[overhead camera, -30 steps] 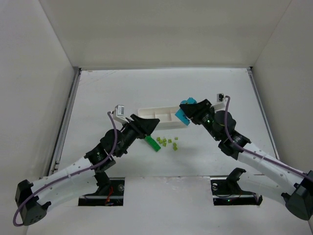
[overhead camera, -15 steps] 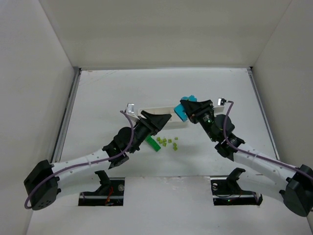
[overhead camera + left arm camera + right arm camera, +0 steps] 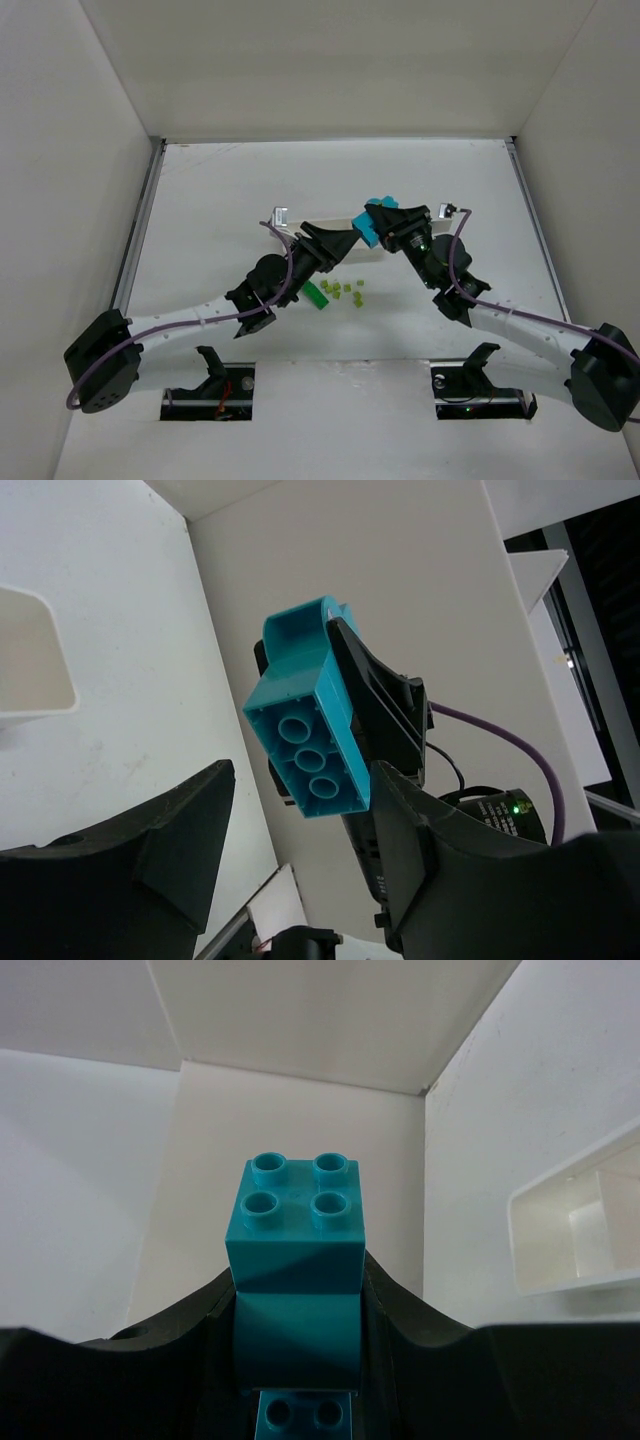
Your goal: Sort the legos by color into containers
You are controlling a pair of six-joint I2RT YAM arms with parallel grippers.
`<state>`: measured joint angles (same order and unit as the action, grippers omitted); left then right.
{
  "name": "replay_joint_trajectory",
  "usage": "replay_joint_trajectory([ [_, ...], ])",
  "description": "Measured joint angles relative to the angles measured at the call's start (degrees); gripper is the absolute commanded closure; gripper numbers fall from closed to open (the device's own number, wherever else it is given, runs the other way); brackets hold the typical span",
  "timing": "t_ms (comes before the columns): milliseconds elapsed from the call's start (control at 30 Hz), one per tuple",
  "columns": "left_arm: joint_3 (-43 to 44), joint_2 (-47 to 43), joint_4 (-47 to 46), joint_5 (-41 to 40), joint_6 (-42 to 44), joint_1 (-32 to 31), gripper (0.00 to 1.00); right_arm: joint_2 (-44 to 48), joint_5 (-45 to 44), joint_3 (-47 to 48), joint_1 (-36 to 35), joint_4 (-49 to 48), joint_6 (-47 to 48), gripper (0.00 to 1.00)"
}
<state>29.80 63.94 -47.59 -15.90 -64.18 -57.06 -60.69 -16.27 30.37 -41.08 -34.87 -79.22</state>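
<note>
My right gripper [image 3: 385, 218] is shut on the cyan-blue stack [image 3: 376, 217] and holds it in the air over the right end of the white tray [image 3: 322, 221]. The stack fills the right wrist view [image 3: 295, 1260] between the fingers. My left gripper [image 3: 347, 240] is open and empty, its tips just left of and below the stack, which shows in the left wrist view [image 3: 310, 730] a little beyond the open fingers. The long green brick [image 3: 315, 295] and several tiny yellow-green pieces [image 3: 345, 291] lie on the table in front of the tray.
The tray's compartments are mostly hidden by both grippers; one end shows in the left wrist view [image 3: 30, 660] and in the right wrist view [image 3: 580, 1225]. White walls close in the table on three sides.
My left gripper has reached forward and right, from over the left part of the tray to next to the cyan-blue stack. My right gripper has stayed almost in place with the stack.
</note>
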Motion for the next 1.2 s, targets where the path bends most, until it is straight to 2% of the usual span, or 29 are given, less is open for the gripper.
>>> replay_joint_trajectory([
  [300, 1.5, 3.2, -2.5, -0.3, 0.0, 0.2, 0.49, -0.3, 0.3, -0.5, 0.0, -0.6, -1.4, 0.73],
  [600, 1.9, 4.5, -3.5, -0.4, -0.2, 0.8, 0.60, -1.1, 0.4, -1.0, 0.0, -2.9, -2.3, 0.74],
  [1200, 2.7, 7.6, -5.5, -0.3, -0.9, 1.7, 0.57, -3.3, 1.2, -1.1, 0.6, -4.7, -4.2, 0.74],
])
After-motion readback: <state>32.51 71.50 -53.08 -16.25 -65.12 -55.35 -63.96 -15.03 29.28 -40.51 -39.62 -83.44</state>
